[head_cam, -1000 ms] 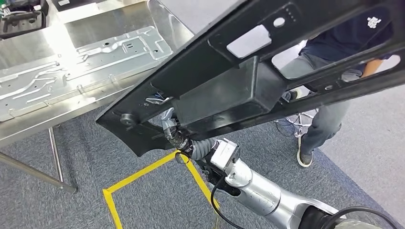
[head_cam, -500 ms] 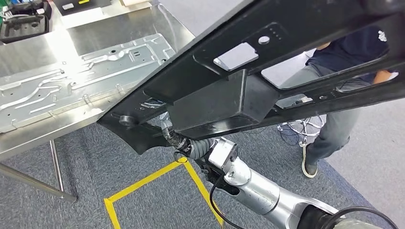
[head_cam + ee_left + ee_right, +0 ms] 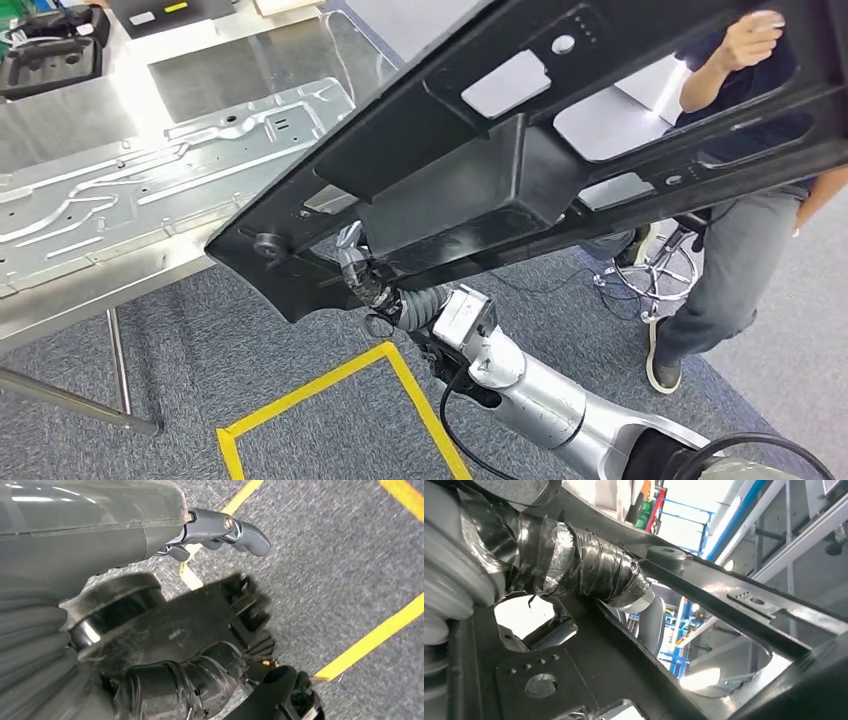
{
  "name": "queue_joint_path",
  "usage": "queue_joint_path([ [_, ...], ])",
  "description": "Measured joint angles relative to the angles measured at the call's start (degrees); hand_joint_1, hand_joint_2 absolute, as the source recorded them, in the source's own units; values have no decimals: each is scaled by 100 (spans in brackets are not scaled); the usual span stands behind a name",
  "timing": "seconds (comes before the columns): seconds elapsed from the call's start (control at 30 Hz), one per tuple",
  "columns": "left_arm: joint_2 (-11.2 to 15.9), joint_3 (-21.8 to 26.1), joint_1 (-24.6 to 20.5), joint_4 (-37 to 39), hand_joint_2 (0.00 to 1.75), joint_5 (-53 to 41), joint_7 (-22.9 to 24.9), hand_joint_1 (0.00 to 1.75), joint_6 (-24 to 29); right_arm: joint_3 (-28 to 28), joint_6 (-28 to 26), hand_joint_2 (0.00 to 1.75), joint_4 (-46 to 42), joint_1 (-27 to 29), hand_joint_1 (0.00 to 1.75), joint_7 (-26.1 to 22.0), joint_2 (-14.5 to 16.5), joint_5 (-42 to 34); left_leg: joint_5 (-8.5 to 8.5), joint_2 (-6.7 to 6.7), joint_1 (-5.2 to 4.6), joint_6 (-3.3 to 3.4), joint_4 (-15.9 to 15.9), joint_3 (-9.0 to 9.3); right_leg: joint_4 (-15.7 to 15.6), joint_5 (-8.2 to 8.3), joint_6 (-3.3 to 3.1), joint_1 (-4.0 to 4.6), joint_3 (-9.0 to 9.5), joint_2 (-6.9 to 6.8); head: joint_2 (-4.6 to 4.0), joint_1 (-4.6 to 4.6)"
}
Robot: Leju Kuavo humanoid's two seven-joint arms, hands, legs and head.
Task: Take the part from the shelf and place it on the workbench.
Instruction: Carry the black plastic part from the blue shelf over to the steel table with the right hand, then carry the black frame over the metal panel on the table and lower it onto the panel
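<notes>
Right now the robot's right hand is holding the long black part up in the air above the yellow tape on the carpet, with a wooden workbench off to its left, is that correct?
Not quite: the workbench is shiny metal, not wood, as the head view shows. The rest stands: the right hand holds the long black part in the air above the yellow tape on the carpet.

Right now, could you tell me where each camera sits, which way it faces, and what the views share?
Head view: high on the body, looking down at the black part, workbench and right robot hand; silver right arm shows.
Left wrist view: behind the left robot hand, facing the carpet with yellow tape.
Right wrist view: behind the taped right robot hand, looking up through the part.
Shared: head and right wrist views show the part.
</notes>
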Motion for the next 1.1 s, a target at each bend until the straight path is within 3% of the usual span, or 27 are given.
queue_joint_path([
  [0.03, 2, 0, -3, 3, 175, 1, 2, 0, 2, 0, -1, 175, 1, 0, 175, 5, 0, 2, 184, 90, -52, 53, -305, 102, -17, -34, 5, 8, 64, -39, -1, 2],
  [0.1, 5, 0, -13, 10, 175, 1, 4, 0, 6, 0, -2, 175, 3, 3, 175, 14, 1, 5, 279, 220, -158, 154, -640, 203, -69, -82, 38, 8, 148, -119, -1, -1],
  [0.17, 7, 0, -13, 13, 175, 2, 5, 0, 8, 0, -4, 175, 3, 2, 175, 19, 2, 9, 314, 159, -188, 208, -740, 257, -119, -126, 100, 14, 219, -195, -1, -6],
  [0.23, 5, 0, 0, 15, 175, 2, 5, 0, 9, 0, -5, 175, 2, -6, 175, 20, 2, 11, 458, 59, -146, 223, -865, 386, -26, -219, 154, 15, 241, -107, -1, -5],
  [0.3, 1, 0, -13, 20, 175, 2, 5, 0, 9, -1, -7, 175, 3, -7, 175, 17, 2, 13, 484, -33, -105, 246, -934, 474, 484, -451, 181, 7, -18, 99, -1, -2],
  [0.37, -7, 0, -33, 24, 175, 2, 5, 0, 8, -2, -14, 175, 5, 11, 175, 16, 0, 14, 455, -158, -96, 269, -929, 486, 1191, -673, 207, 4, -486, 190, -1, 1],
  [0.4, -10, 0, -33, 24, 175, 2, 5, 0, 7, -2, -19, 175, 9, 22, 175, 17, -2, 14, 433, -233, -91, 265, -917, 491, 1377, -660, 223, -1, -655, 199, -1, 0],
  [0.43, -12, 0, -28, 24, 175, 2, 5, 0, 5, -2, -23, 175, 11, 27, 175, 18, -3, 14, 406, -309, -83, 254, -895, 501, 1351, -531, 238, -8, -718, 206, -1, 1],
  [0.5, -14, 0, -15, 25, 175, 2, 5, 0, 2, -2, -29, 175, 16, 24, 175, 19, -4, 15, 320, -463, -51, 205, -811, 523, 755, -67, 278, -45, -550, 308, -1, 2],
  [0.53, -15, 0, -17, 26, 175, 3, 5, 0, 1, -2, -32, 175, 20, 23, 175, 19, -5, 15, 268, -538, -41, 171, -744, 511, 416, 90, 294, -73, -422, 453, -1, 2],
  [0.6, -15, 0, -28, 30, 175, 3, 9, 0, -5, -2, -30, 175, 23, 24, 175, 14, -6, 10, 204, -656, -20, 111, -656, 454, 69, 167, 261, -100, -280, 687, -1, -1],
  [0.67, -15, 0, -21, 33, 175, 2, 12, 0, -13, -3, -11, 175, 22, 17, 175, -2, -6, -14, 198, -745, 0, 67, -654, 419, 42, 132, 170, -84, -260, 682, 0, -4],
  [0.7, -14, 0, -8, 34, 175, 2, 13, 0, -16, -3, 2, 175, 22, 7, 175, -15, -3, -31, 185, -738, 5, 46, -647, 413, 21, 124, 135, -84, -236, 642, 0, -4],
  [0.77, -14, 0, -10, 37, 175, 1, 9, 0, -27, -4, 21, 175, 19, -8, 175, -40, 4, -57, 80, -501, -1, -10, -429, 320, -25, 95, 62, -96, -152, 559, 0, -21],
  [0.83, -17, 0, -39, 37, 175, -1, 3, 0, -49, -4, 32, 175, 16, -7, 175, -55, 5, -73, -144, -193, 18, -71, 199, -24, -51, 44, 17, -78, -66, 465, -1, -37],
  [0.9, -20, 0, -49, 37, 175, 0, 1, 0, -70, -4, 35, 175, 15, -3, 175, -58, 4, -92, -268, -103, 55, -97, 812, -437, -55, -20, 4, -49, 3, 380, -1, -38],
  [0.93, -21, 0, -44, 37, 175, 0, 1, 0, -75, -4, 34, 175, 15, -1, 175, -58, 4, -101, -196, -94, 63, -93, 883, -530, -55, -57, 5, -37, 46, 352, 0, -38],
  [0.97, -22, 0, -37, 37, 175, 0, 1, 0, -79, -4, 34, 175, 15, -2, 175, -58, 4, -108, -27, -91, 64, -76, 744, -510, -55, -95, 6, -26, 96, 331, 0, -38],
  [1.03, -22, 0, -34, 38, 175, 0, 1, 0, -80, -4, 34, 175, 15, -7, 175, -58, 5, -114, 419, -87, 44, -8, 51, -219, -77, -181, 12, -18, 204, 299, -1, -37],
  [1.1, -21, 0, -41, 41, 175, 1, -3, 0, -80, -5, 35, 175, 15, -18, 175, -66, 6, -115, 596, -77, -23, 71, -517, 77, -132, -243, 52, -27, 288, 278, -2, -37],
])
